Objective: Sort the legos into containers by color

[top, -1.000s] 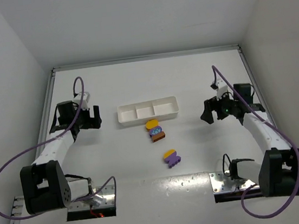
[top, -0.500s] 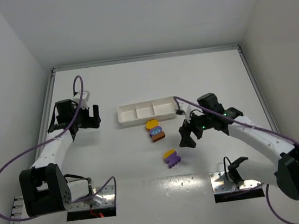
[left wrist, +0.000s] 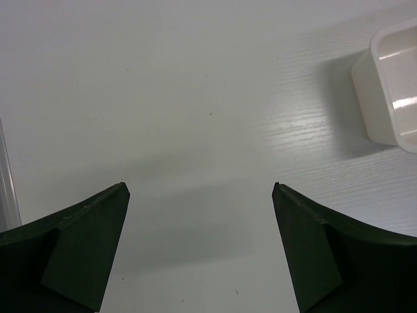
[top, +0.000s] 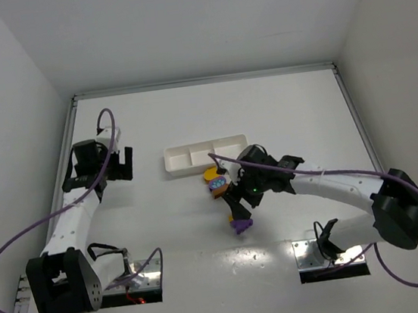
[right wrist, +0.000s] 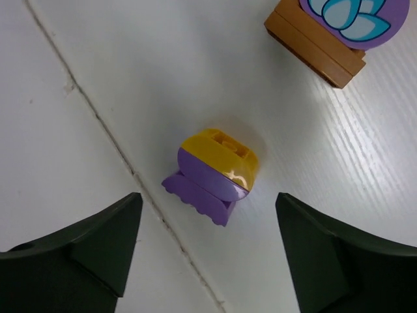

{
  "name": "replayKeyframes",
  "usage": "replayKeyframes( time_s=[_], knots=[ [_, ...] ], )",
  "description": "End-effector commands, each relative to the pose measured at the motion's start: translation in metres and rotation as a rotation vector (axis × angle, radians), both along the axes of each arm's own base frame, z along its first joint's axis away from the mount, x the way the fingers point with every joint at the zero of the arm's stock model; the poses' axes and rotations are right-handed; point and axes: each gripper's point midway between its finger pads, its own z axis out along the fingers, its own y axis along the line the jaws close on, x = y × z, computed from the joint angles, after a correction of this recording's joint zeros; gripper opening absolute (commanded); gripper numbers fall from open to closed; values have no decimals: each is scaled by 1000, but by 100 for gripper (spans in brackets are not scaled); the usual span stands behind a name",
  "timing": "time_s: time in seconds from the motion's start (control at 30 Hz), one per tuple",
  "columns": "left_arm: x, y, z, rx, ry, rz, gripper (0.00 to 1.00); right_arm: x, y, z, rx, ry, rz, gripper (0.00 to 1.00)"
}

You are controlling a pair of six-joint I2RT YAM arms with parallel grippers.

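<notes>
Top external view: white tray (top: 206, 155) sits mid-table with its three compartments in a row; all legos lie outside it on the table (top: 279, 109).
Yellow, purple and brown stack (top: 215, 181) rests just in front of the tray; purple-and-yellow piece (right wrist: 212, 176) lies nearer the arm bases. Right gripper (right wrist: 206, 195) hangs over that piece, fingers apart on either side, not touching. Left gripper (left wrist: 199, 189), fingers apart, hovers left of the tray.

glossy plastic legos (right wrist: 215, 173), matt table (right wrist: 130, 78)
</notes>
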Motion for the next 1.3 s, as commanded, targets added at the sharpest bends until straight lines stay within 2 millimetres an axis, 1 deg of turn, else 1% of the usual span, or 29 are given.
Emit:
replayKeyframes(
  time_s=[0.0, 0.03, 0.07, 0.17, 0.2, 0.27, 0.3, 0.4, 0.47, 0.5, 0.53, 0.57, 0.6, 0.63, 0.67, 0.7, 0.73, 0.83, 0.87, 0.9, 1.0, 1.03, 1.07, 1.1, 1.13, 1.17, 1.23, 1.27],
  knots=[
    [1, 9, 12, 44, -31, 25, 99, 20, 10, 2, -74, -71, -190, 88],
    [1, 9, 12, 44, -31, 25, 99, 16, 17, 2, -70, -56, -188, 92],
    [3, 10, 17, 45, -42, 25, 99, 12, 19, -1, -79, -50, -177, 94],
    [5, 14, 18, 58, -41, 43, 99, 8, 24, -17, -127, -36, -172, 94],
    [5, 19, 20, 65, -39, 61, 99, 8, 26, -21, -139, -44, -180, 94],
    [5, 21, 20, 79, -39, 64, 99, 8, 25, -33, -182, -35, -192, 94],
    [5, 21, 20, 79, -39, 64, 99, 11, 22, -37, -206, -48, -205, 94],
    [5, 24, 17, 79, -29, 73, 99, 14, 17, -46, -245, -53, -230, 94],
    [5, 23, 15, 80, -21, 60, 99, 10, 14, -51, -246, -41, -223, 94],
    [7, 23, 17, 81, -33, 60, 99, 9, 18, -50, -231, -36, -217, 94],
    [7, 26, 17, 81, -33, 70, 99, 7, 15, -53, -240, -31, -216, 94],
    [7, 26, 11, 80, -21, 69, 99, 5, 11, -57, -249, -26, -215, 92],
    [7, 26, 11, 80, -21, 69, 99, 4, 13, -59, -246, -17, -209, 91],
    [9, 29, 13, 81, -32, 79, 99, 2, 10, -62, -255, -12, -209, 85],
    [6, 29, 8, 80, -20, 78, 99, -3, 7, -67, -266, 8, -200, 82],
    [6, 27, 5, 74, -21, 71, 99, -2, 9, -67, -259, 4, -201, 79],
    [5, 31, 5, 74, -21, 82, 99, -6, 8, -69, -260, 19, -193, 73],
    [3, 31, -1, 73, -13, 82, 99, -14, 6, -76, -278, 61, -176, 72],
    [3, 34, -1, 81, -13, 87, 99, -14, 6, -76, -278, 61, -176, 72],
    [3, 32, -1, 73, -14, 77, 99, -14, 5, -78, -287, 60, -166, 72],
    [2, 35, -3, 73, -14, 86, 99, -18, 0, -84, -306, 71, -165, 72],
    [3, 34, -3, 68, -15, 79, 99, -16, -1, -84, -310, 64, -169, 68],
    [3, 34, -3, 68, -15, 79, 99, -14, 2, -82, -302, 60, -169, 53],
    [3, 32, -3, 61, -16, 71, 99, -11, 4, -80, -299, 47, -175, 45],
    [3, 32, -3, 61, -16, 71, 99, -7, 0, -83, -315, 40, -183, 37],
    [1, 29, -7, 51, -8, 59, 99, -3, 3, -80, -309, 27, -188, 24],
    [2, 23, -3, 40, -22, 24, 99, 3, 3, -77, -318, 4, -191, 11],
    [-2, 19, -2, 49, -26, -12, 99, 9, 3, -75, -316, -10, -197, 2]
  ],
)
